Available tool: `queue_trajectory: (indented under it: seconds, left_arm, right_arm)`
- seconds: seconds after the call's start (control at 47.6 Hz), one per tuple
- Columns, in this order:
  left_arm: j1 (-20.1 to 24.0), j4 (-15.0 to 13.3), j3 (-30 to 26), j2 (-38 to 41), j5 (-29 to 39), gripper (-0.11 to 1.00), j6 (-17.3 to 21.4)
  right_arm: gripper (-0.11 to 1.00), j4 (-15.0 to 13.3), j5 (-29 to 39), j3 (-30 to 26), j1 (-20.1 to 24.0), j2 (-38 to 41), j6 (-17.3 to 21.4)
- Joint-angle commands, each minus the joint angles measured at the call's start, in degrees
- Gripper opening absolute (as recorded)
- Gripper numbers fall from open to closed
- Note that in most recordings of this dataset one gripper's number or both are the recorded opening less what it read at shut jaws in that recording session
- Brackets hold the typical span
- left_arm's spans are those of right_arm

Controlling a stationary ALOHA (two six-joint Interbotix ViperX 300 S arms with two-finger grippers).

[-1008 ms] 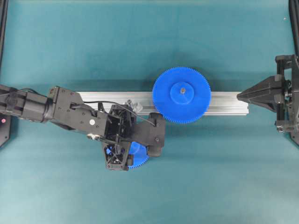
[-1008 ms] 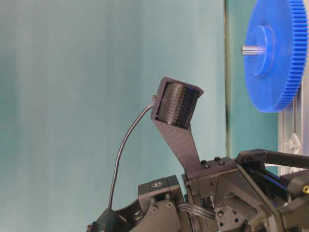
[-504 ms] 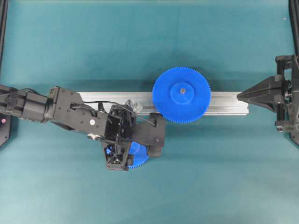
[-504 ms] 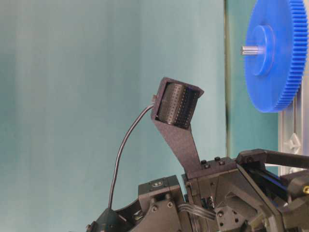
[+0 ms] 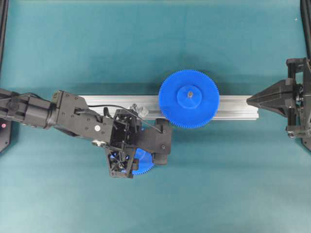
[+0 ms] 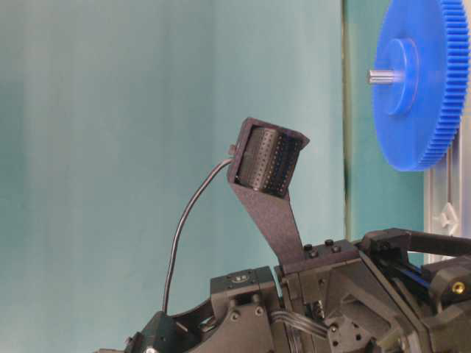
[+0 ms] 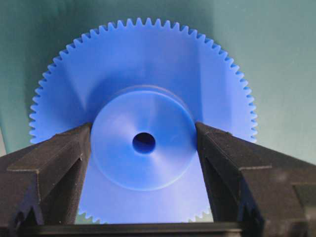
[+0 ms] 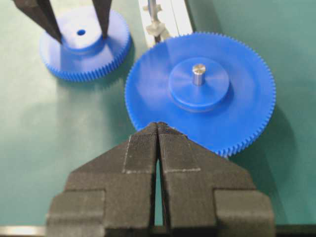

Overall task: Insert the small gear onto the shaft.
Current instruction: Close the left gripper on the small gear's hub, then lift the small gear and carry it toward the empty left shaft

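Left wrist view: left gripper [image 7: 143,143] fingers flank small gear [image 7: 143,79] hub.

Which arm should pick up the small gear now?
Left. Its fingers already sit on either side of the small gear's hub, which lies flat on the mat. The right gripper is closed and parked back past the large gear.

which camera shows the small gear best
The left wrist view: the small gear fills the frame, its hub between the left gripper fingers. Overhead only its edge shows under the arm; the right wrist view shows it small; table-level misses it.
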Motion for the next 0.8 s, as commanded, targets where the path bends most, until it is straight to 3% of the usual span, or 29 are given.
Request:
queue_trajectory:
  seconds: [0.0, 0.441, 0.777]
  left_arm:
    - [0.09, 0.18, -0.88, -0.79, 0.09, 0.69, 0.0]
    - [0.09, 0.18, -3.78, -2.46, 0.62, 0.69, 0.09]
    - [0.09, 0.18, -8.26, -3.43, 6.5, 0.69, -0.35]
  right_arm:
    - [0.02, 0.09, -0.53, -0.44, -0.18, 0.35, 1.05]
    - [0.02, 0.09, -0.62, -0.18, -0.18, 0.26, 1.85]
    - [0.02, 0.09, -0.7, 0.0, -0.18, 0.26, 1.85]
